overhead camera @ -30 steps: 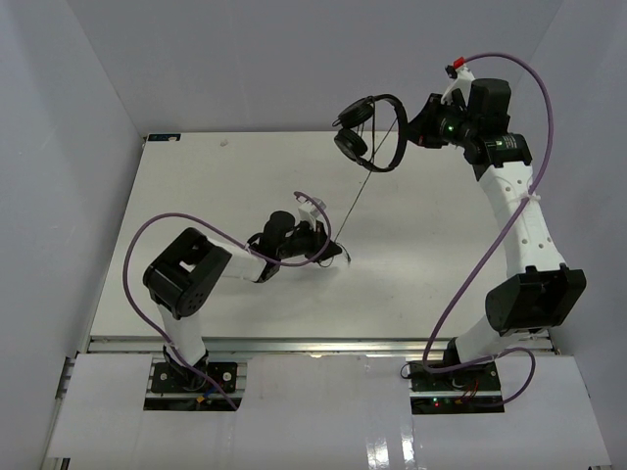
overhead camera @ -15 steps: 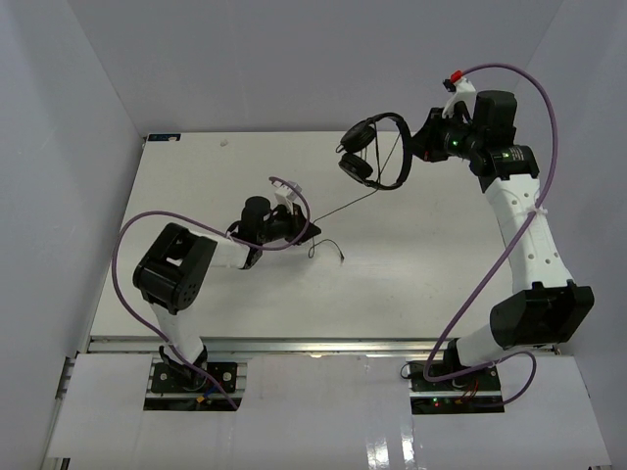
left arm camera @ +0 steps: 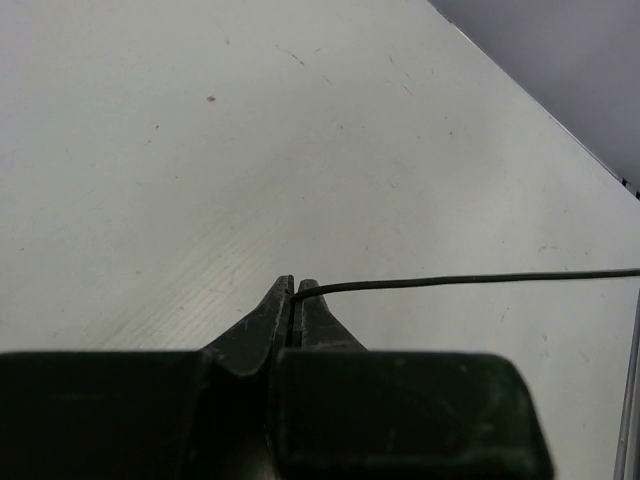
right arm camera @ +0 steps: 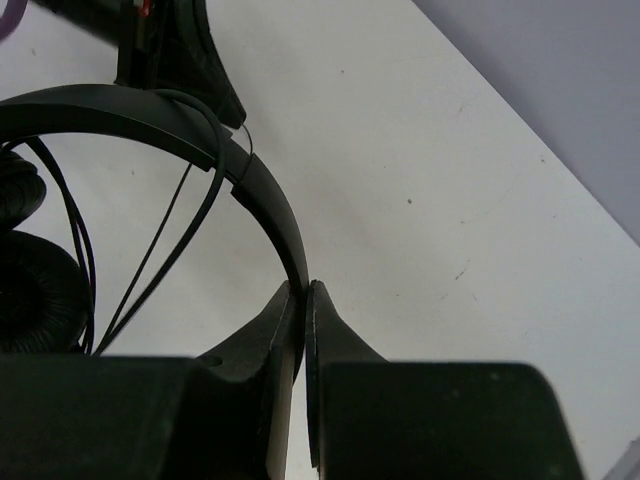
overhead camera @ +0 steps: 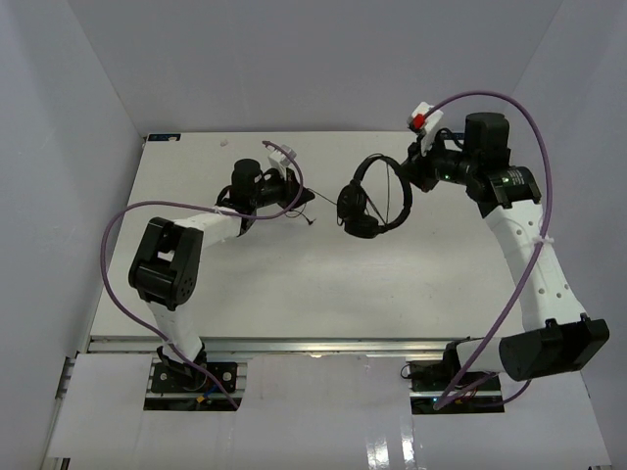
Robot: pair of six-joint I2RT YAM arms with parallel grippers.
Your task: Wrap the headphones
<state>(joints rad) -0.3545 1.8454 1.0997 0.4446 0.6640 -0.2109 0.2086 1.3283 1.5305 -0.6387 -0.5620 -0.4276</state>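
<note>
From above, the headphones [overhead camera: 374, 196] appear lifted off the table [overhead camera: 196, 284] over its middle-far part. The right gripper [overhead camera: 412, 174] holds them at the headband, and the left gripper [overhead camera: 302, 199] sits well to their left. The step in hand looks like laying another turn, so the line between the arms should be taut but not strained. A purple cable [overhead camera: 125, 220] loops off the left arm and another arcs over the right; either could snag if the arms swing close. In the left wrist view the left gripper [left arm camera: 294, 286] is pressed together on the cord [left arm camera: 450, 281], which runs straight off to the right above bare table. The pinch is at the very tips, so a hard pull may slip it free. In the right wrist view the right gripper [right arm camera: 302, 292] pinches the headband [right arm camera: 268, 196] edge-on. Several cord strands cross the headband, near an earcup [right arm camera: 35, 285]. New turns are best laid beside these, away from the fingers.
</note>
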